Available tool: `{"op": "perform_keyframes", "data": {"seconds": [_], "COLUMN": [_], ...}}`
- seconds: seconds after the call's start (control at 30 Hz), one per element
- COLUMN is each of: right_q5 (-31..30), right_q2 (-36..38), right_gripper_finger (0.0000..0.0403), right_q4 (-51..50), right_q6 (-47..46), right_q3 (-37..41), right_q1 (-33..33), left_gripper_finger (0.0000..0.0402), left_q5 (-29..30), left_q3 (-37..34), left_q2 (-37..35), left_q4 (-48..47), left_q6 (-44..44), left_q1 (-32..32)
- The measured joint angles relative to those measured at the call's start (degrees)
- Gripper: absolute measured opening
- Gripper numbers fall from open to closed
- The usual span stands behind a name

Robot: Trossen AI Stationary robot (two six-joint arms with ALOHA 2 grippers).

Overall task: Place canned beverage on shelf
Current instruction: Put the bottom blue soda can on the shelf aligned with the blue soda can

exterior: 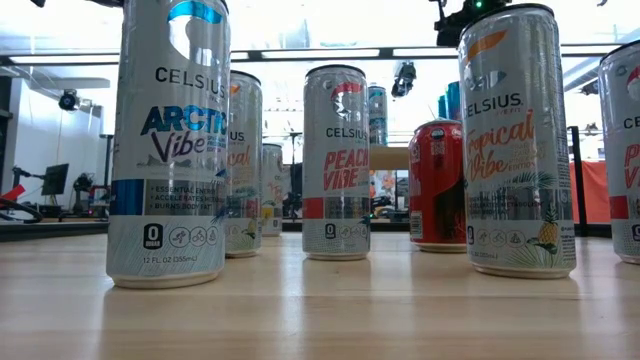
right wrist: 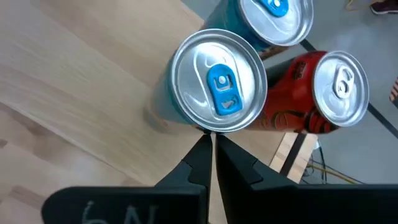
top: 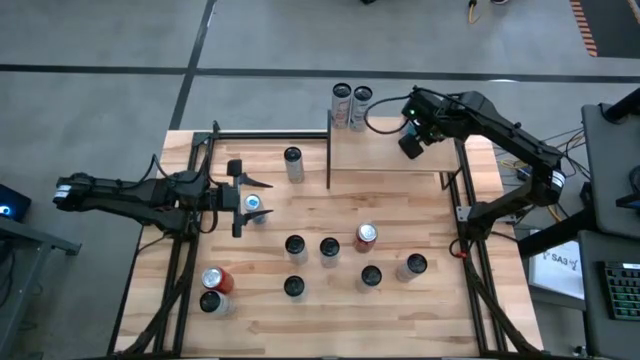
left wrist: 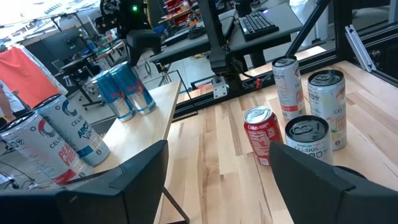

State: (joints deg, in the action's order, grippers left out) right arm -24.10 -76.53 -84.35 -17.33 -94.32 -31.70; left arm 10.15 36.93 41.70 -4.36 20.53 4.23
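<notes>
The shelf point(top: 395, 155), a small light-wood board with black posts, stands at the table's far side. Two silver cans point(top: 351, 101) stand on its far left corner; the right wrist view shows two blue-tabbed cans point(right wrist: 217, 81) with a red can point(right wrist: 329, 93) beside them. My right gripper point(top: 410, 146) hovers shut over the shelf board, short of those cans. My left gripper point(top: 240, 202) hangs open above the table's left part, over a blue-tabbed can point(top: 254, 205); its wrist view shows nothing between the fingers point(left wrist: 143, 174). Several more cans point(top: 329, 247) stand on the table.
A can point(top: 292, 163) stands left of the shelf. A red can point(top: 366, 236) and several silver ones stand mid-table, and two more point(top: 213, 290) at the near left. Black frame rails point(top: 470, 250) run along both table sides. Bare wood lies along the near edge.
</notes>
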Motion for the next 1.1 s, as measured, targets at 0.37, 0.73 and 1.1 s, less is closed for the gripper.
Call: {"op": "perform_keyframes", "data": {"seconds": [0.37, 0.73, 1.1], "right_q5": [5.05, 0.49, -10.36], "right_q2": [1.10, 2.68, 2.58], "right_gripper_finger": [0.0012, 0.0012, 0.0012], "right_q4": [0.28, 17.11, 20.17], "right_q6": [-4.15, 1.79, 1.93], "right_q3": [-0.01, 0.49, 5.48], "right_q1": [0.65, 5.95, 5.83], "left_gripper_finger": [0.0262, 0.0262, 0.0262], "left_q5": [-0.01, -0.02, -0.04], "left_q3": [0.00, 0.00, 0.66], "left_q2": [0.11, 4.70, 6.96], "left_q4": [0.13, 4.64, 5.93], "left_q6": [0.01, -3.44, -7.63], "left_q1": [0.00, 0.00, 0.00]}}
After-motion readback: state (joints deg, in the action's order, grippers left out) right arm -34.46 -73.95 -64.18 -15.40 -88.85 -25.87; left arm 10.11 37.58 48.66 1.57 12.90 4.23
